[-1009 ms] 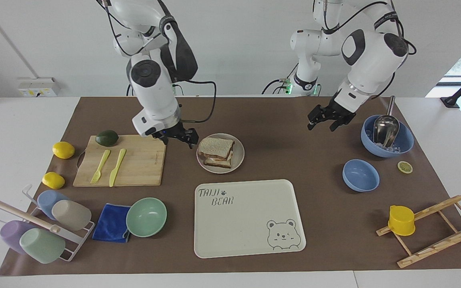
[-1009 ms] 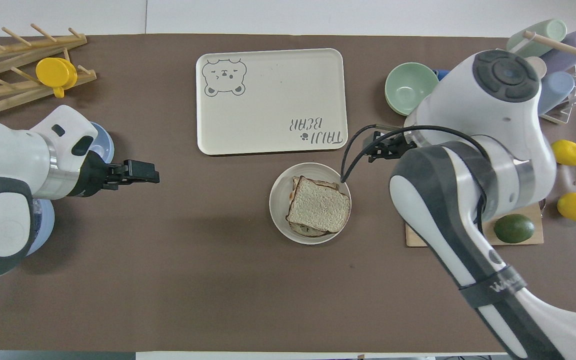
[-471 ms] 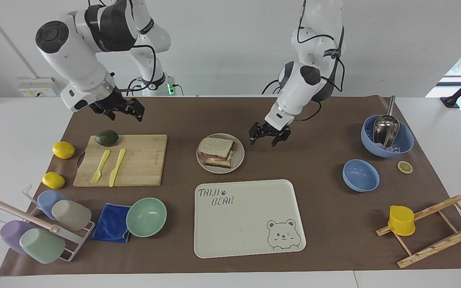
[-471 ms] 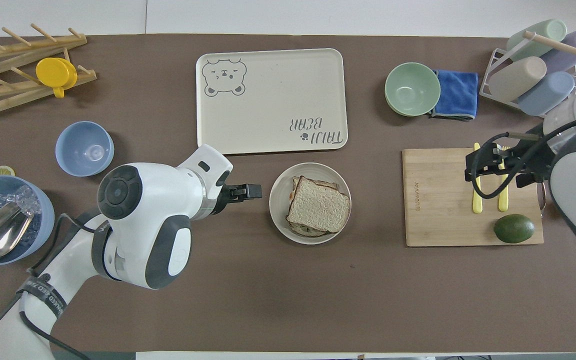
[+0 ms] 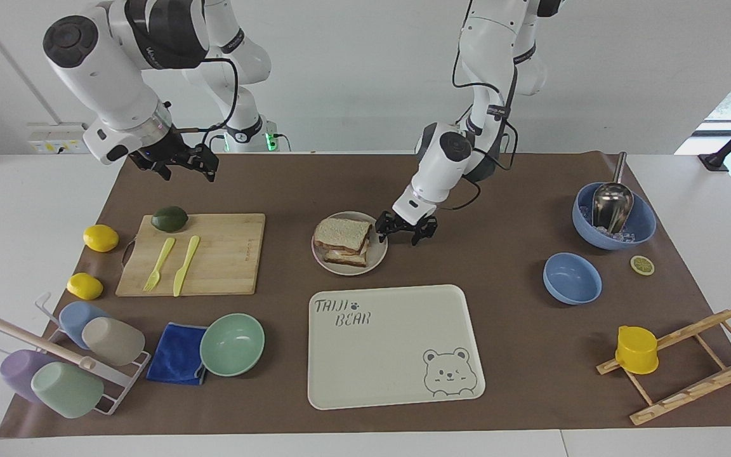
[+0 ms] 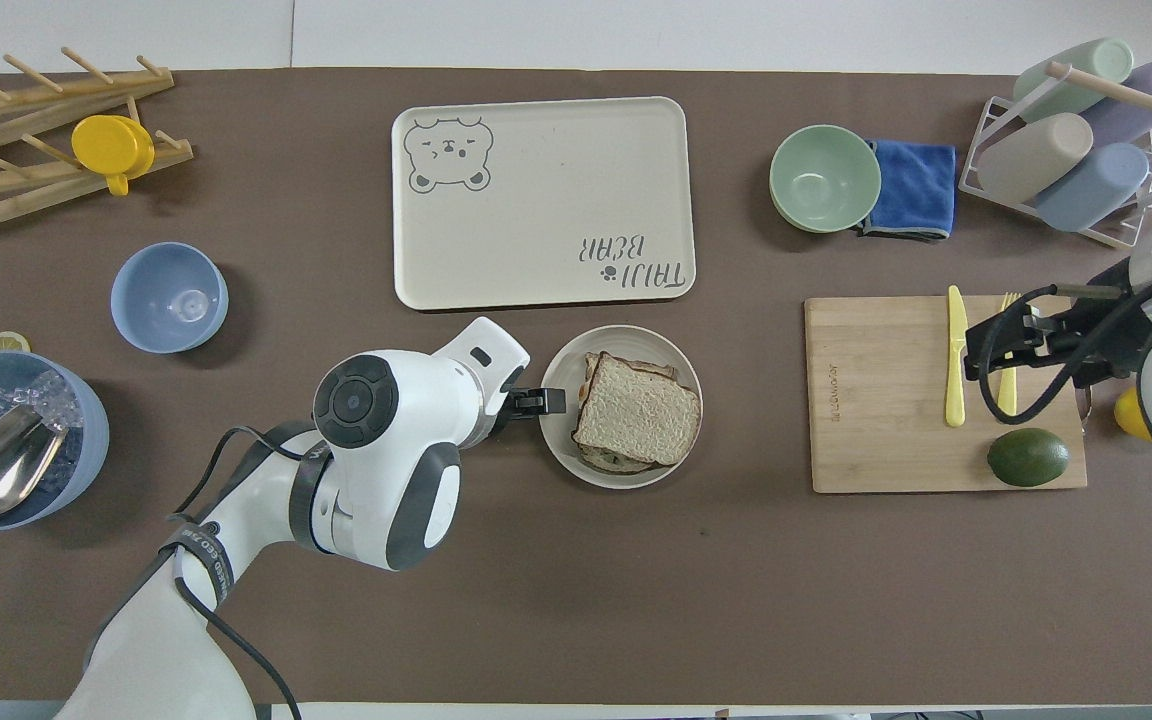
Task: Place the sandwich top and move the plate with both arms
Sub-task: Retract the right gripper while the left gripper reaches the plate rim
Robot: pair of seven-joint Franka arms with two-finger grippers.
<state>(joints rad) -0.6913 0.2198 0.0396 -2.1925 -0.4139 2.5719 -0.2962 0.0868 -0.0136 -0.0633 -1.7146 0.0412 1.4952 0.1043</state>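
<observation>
The sandwich top [image 5: 342,232] lies on the stacked sandwich on the plate [image 5: 379,256], which sits mid-table, nearer to the robots than the bear tray [image 5: 395,344]. The left gripper [image 5: 405,233] is low just beside the plate's rim, toward the left arm's end, jaws spread. The right gripper [image 5: 181,166] hangs raised near the cutting board [image 5: 226,254], jaws spread and empty.

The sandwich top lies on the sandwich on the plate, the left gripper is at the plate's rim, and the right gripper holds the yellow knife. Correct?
Not quite: the right gripper is open and holds nothing; the facing view shows the yellow knife lying on the cutting board. The rest stands.
</observation>
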